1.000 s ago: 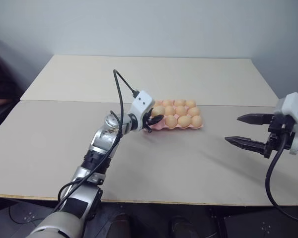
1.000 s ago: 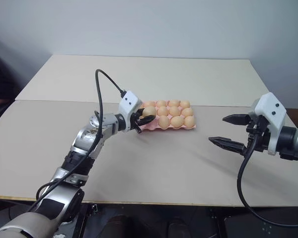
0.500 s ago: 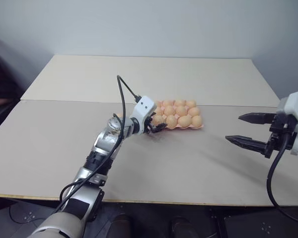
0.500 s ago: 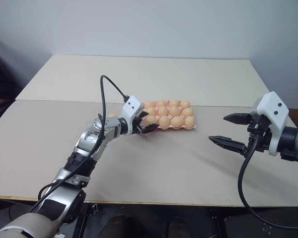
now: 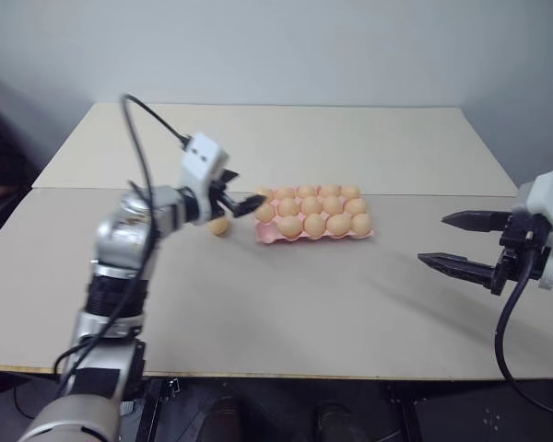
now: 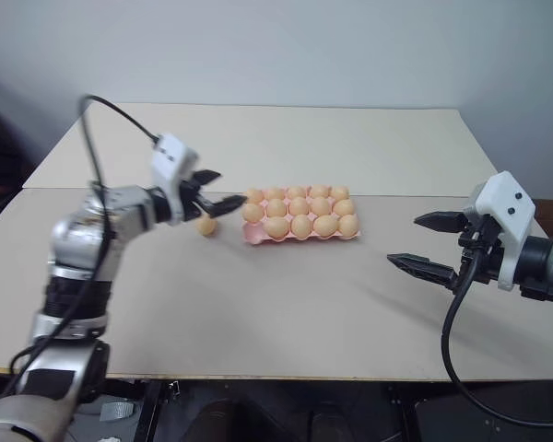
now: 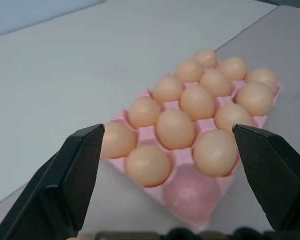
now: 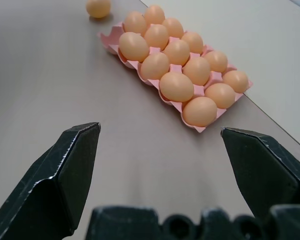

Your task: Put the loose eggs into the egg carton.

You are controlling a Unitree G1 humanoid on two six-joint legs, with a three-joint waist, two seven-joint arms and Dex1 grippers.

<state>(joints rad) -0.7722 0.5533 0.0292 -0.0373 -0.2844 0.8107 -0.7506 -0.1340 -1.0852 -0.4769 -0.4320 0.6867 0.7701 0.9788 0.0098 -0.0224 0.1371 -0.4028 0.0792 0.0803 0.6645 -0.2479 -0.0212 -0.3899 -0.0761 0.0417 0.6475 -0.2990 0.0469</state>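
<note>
Plainly, the risks come first.
Roll risk: the loose egg (image 5: 219,226) lies bare on the table (image 5: 286,304), just beside the carton's left end; a glancing touch from a finger would likely send it rolling toward the table's edge.
Crush risk: a hard squeeze on so smooth an oval could crack it or squirt it out sideways.
Collision risk: one cup at the carton's near-left corner looks empty, hemmed in by seated eggs, so a careless lowering could knock its neighbours.
Left gripper (image 5: 237,204): jaws wide apart, holding nothing, raised over the table between the loose egg and the carton.
Right gripper (image 5: 459,243): jaws spread wide, empty, well apart from the carton on its right side.
Egg carton (image 5: 315,235): flat pale pink tray, lidless, three rows of five, near the table's middle.
Eggs: light tan-orange, smooth, all alike; fourteen seem seated.
</note>
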